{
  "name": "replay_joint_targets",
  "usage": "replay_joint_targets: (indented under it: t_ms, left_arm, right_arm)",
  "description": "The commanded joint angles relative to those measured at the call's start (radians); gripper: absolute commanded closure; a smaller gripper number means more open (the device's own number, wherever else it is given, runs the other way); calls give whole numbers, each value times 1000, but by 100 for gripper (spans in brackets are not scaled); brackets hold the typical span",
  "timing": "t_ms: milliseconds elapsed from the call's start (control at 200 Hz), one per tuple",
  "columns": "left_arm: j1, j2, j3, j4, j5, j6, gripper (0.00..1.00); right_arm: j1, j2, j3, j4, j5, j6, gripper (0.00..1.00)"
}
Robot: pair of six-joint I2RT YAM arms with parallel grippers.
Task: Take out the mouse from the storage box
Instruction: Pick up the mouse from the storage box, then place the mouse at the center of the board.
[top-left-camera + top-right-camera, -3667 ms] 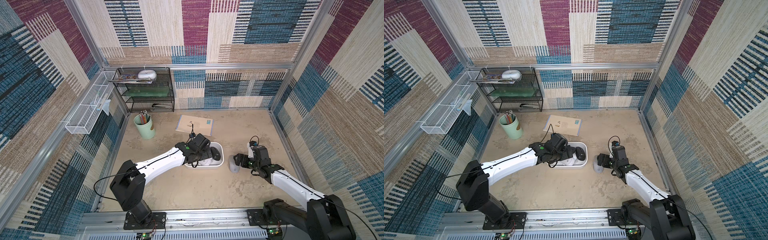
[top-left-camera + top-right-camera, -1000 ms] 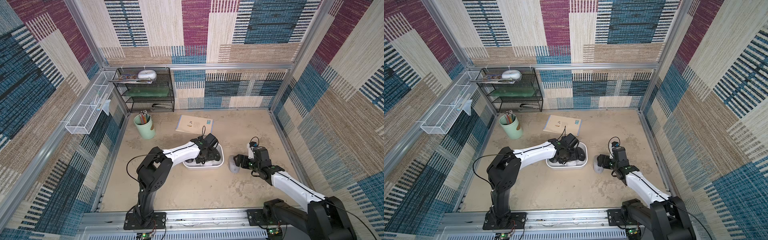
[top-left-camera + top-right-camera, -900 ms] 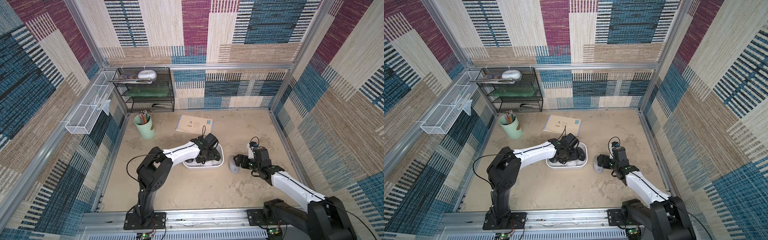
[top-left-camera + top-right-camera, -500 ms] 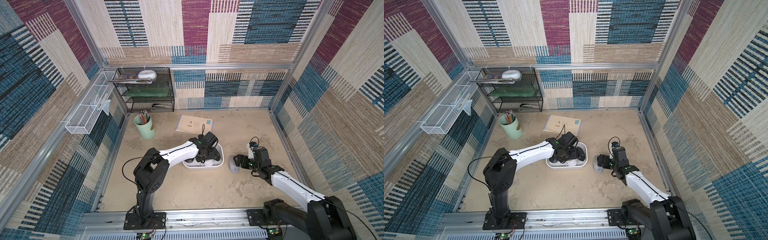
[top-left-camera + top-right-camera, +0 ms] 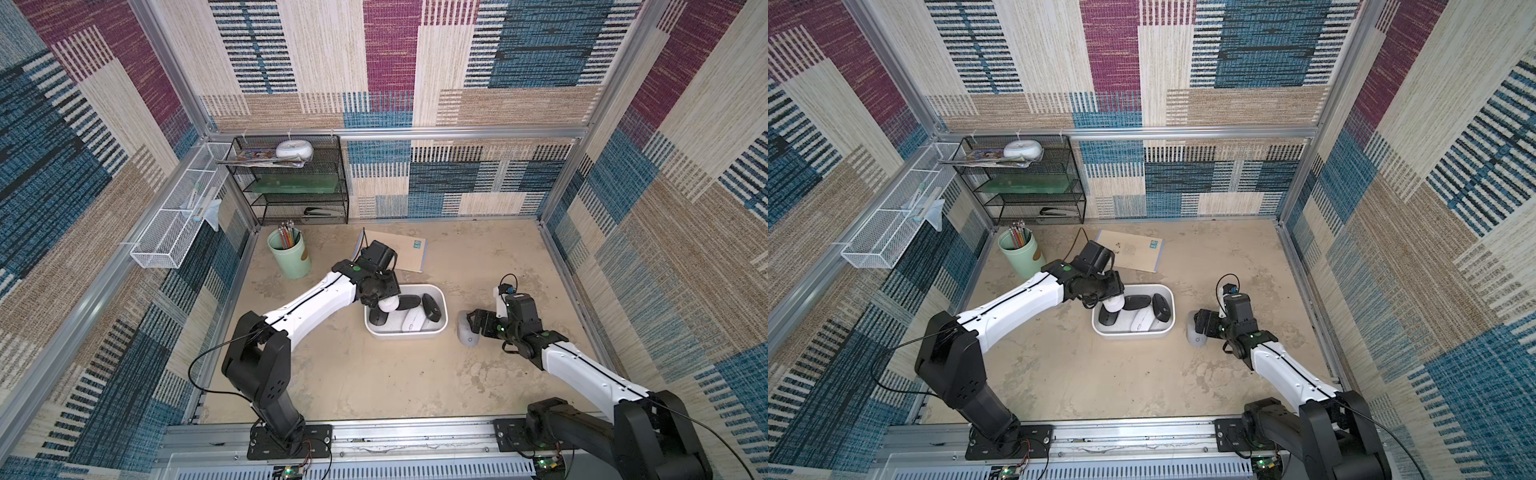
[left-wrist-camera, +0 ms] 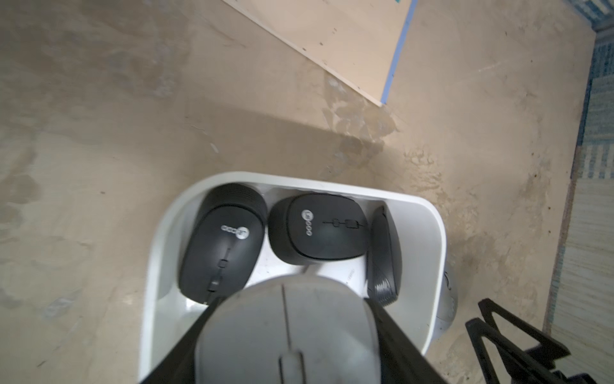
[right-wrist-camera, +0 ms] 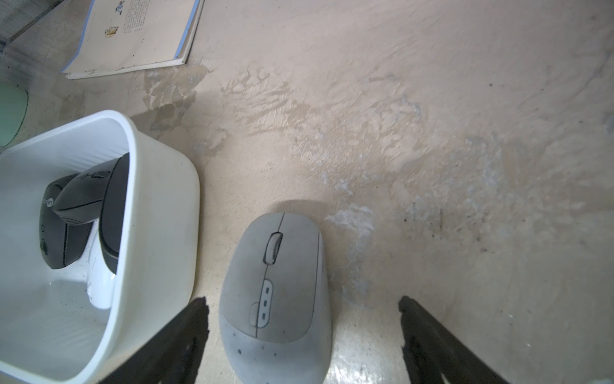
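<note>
Storage box (image 5: pixel 409 333) at centre frame in both top views, three black mice (image 6: pixel 219 246) inside. Left gripper (image 5: pixel 387 302) clamped on white mouse (image 6: pixel 285 332), over box's left end. Right gripper (image 7: pixel 302 306) spread wide around grey mouse (image 7: pixel 275 292), just right of box.

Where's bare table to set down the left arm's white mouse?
Bare table in front of the storage box, toward the arm bases. Also back right, beyond the notebook. Crowded: grey mouse close beside the box; left arm over its other side.
</note>
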Motion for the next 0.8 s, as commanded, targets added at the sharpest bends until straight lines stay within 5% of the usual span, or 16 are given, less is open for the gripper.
replay_joint_targets:
  t_ms: [0,311,791]
  left_arm:
    - [75,-37,-40,-55,-3,64,48]
    - [268,4,-159,10,39,117,48]
    - [310,157,-191,89,88,134,39]
  right_arm:
    - [0,1,9,21,-1,-3,8]
    - [1,10,12,22,-3,-4,8]
    - [0,18,16,22,-1,-6,7]
